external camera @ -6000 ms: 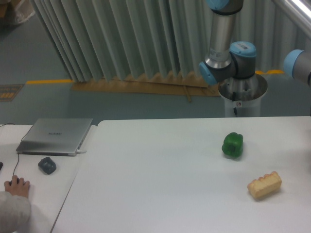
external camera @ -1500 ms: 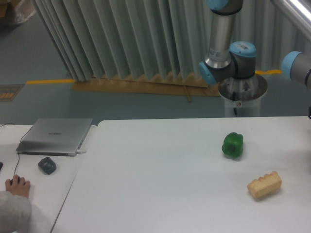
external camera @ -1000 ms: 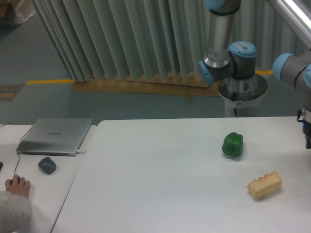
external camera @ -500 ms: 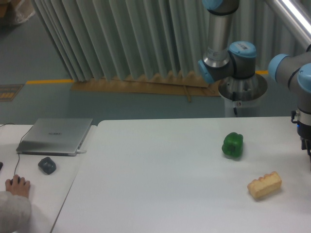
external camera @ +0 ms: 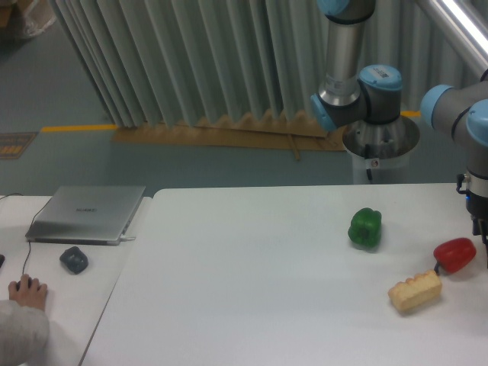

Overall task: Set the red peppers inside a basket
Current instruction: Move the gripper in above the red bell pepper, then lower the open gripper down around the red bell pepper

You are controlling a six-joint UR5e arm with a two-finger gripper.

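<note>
Red pepper [external camera: 455,255] sits at the far right edge of your view, roughly at 4 o'clock from the green pepper [external camera: 365,227] and just up and right of the tan ridged block [external camera: 415,291], close to it and possibly touching at its lower left. It looks to be at or just above the white table [external camera: 252,290]; you cannot tell from this angle whether it rests there or hangs.

Your arm's wrist section [external camera: 480,210] comes down at the frame's right border, at about 1 o'clock from the pepper. The gripper itself is cut off by the edge, so you cannot tell whether the fingers are spread, closed, or already holding the fruit.

The relation to watch: the pepper lies below and to the left of the wrist, its longer axis running roughly 9 to 3 o'clock with a slight tilt. My judgement is that a vertical approach suits, jaws across the short axis.

No basket shows anywhere in view, so you will have to find it off-frame before carrying. Mind the block during any lift. A laptop [external camera: 88,213] and a person's hand [external camera: 27,292] lie well apart on the left.
</note>
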